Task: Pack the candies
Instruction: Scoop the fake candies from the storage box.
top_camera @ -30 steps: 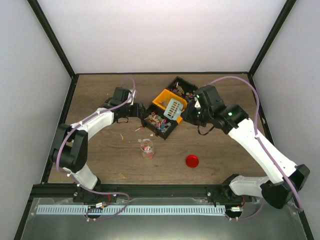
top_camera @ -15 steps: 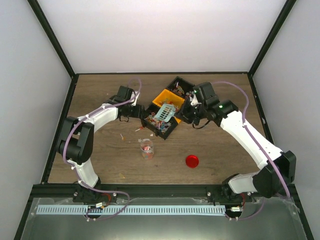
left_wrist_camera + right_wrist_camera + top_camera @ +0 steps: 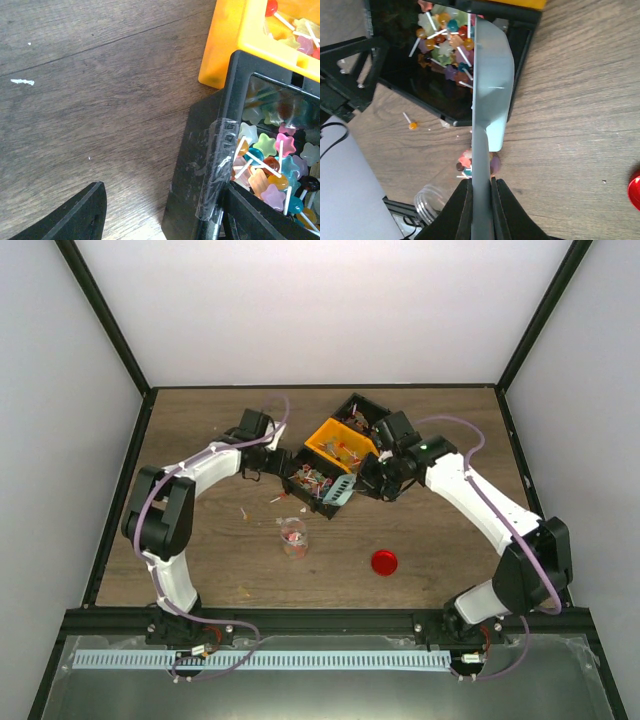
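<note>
Brown wood-grain tabletop (image 3: 235, 560), boxed in by white walls, carries everything. Toward its left, the left gripper (image 3: 274, 462) reaches in at the left side of a black rectangular plastic bin (image 3: 200, 150). Its fingers (image 3: 75, 215) stand wide apart and grasp nothing. One hangs over bare wood and the other sits just inside the bin, with the taped black wall between them. The candies (image 3: 270, 165) are tiny star-shaped sweets without sticks and round lollipops on white sticks, in pink, blue, yellow, orange and white. They lie heaped in this bin, more fill the orange plastic bin (image 3: 225, 45) touching it on the far side, and a few lie loose on the wood nearby. A small clear jar (image 3: 292, 535) in front of the black bin holds a few candies too. Right of the heap, a pale teal plastic scoop (image 3: 492, 75) hangs tilted over the black bin's near right corner; whether it carries sweets cannot be told. The right gripper (image 3: 481, 200) is closed tight on the scoop's thin handle. Nearer the arms' bases, well apart from the bins, lies a red round lid (image 3: 384, 561).
</note>
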Available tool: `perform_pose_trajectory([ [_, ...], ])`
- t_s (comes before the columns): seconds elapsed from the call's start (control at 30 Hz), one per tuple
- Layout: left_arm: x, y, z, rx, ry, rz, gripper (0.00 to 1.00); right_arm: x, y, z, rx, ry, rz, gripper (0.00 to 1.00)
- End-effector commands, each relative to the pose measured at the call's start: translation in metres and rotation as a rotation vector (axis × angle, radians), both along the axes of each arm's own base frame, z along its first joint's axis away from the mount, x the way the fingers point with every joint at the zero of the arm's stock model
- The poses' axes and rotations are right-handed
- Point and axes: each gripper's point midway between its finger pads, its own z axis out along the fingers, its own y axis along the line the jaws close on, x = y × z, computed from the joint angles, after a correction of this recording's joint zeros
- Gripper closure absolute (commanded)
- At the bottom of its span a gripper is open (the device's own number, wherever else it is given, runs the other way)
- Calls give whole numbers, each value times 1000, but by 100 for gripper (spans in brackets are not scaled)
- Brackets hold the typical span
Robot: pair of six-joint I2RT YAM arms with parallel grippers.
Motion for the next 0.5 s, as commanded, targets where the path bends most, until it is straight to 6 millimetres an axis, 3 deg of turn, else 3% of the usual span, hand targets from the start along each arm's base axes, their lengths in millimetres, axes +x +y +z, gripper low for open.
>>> perform_pose_trajectory([
  [0.0, 10, 0, 2, 26, -27, -28, 37, 13, -7, 1, -60, 14, -48, 99],
  [0.2, 16, 1, 1, 50, -37, -31, 47, 24, -9, -5, -148, 76, -60, 99],
  [0.47, 22, -13, 6, 70, -65, -49, 72, 34, -18, 1, -286, 128, -84, 99],
])
